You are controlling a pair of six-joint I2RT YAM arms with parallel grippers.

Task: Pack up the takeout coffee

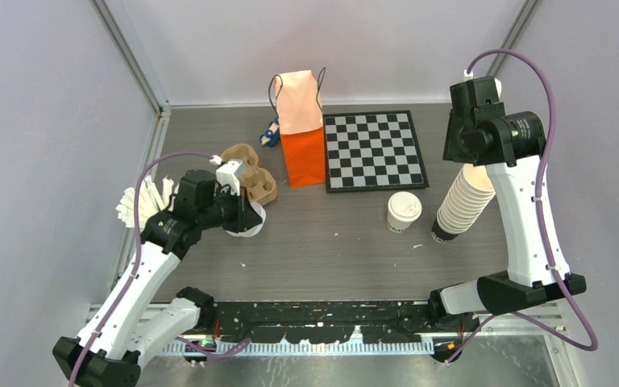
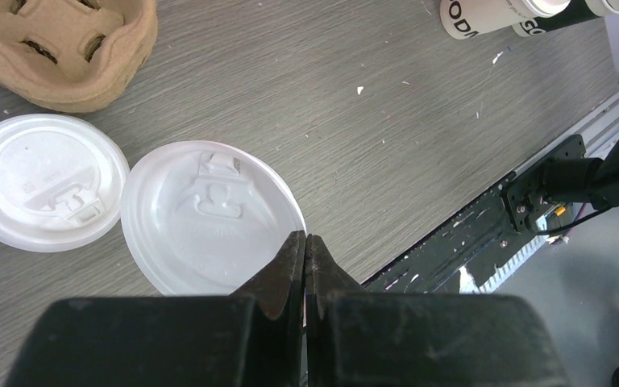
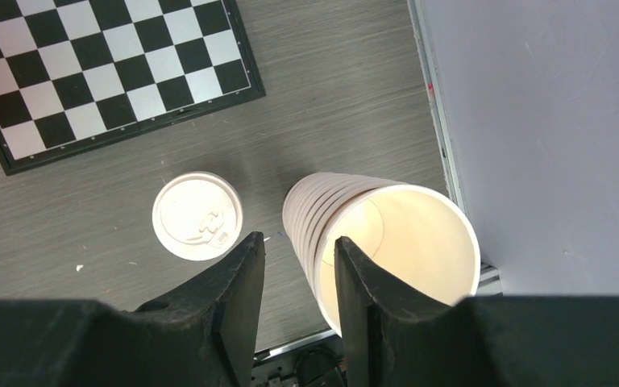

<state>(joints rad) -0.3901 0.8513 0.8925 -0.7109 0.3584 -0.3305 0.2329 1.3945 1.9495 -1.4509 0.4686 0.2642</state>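
- Left gripper (image 2: 305, 238) was closed, empty, over a loose lid's (image 2: 209, 214) edge; contact unclear.
- Right gripper (image 3: 298, 242) stood apart, empty, above the cup stack (image 3: 387, 242), takeout coffee (image 3: 197, 215) beside.

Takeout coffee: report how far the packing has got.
Done: the takeout coffee is lidded, standing on the table, outside the orange bag. In hand: nothing; the right pincer hangs open above it and the cup stack, the left pincer is shut over loose lids. Remaining: grasp the cup, place it in the bag.
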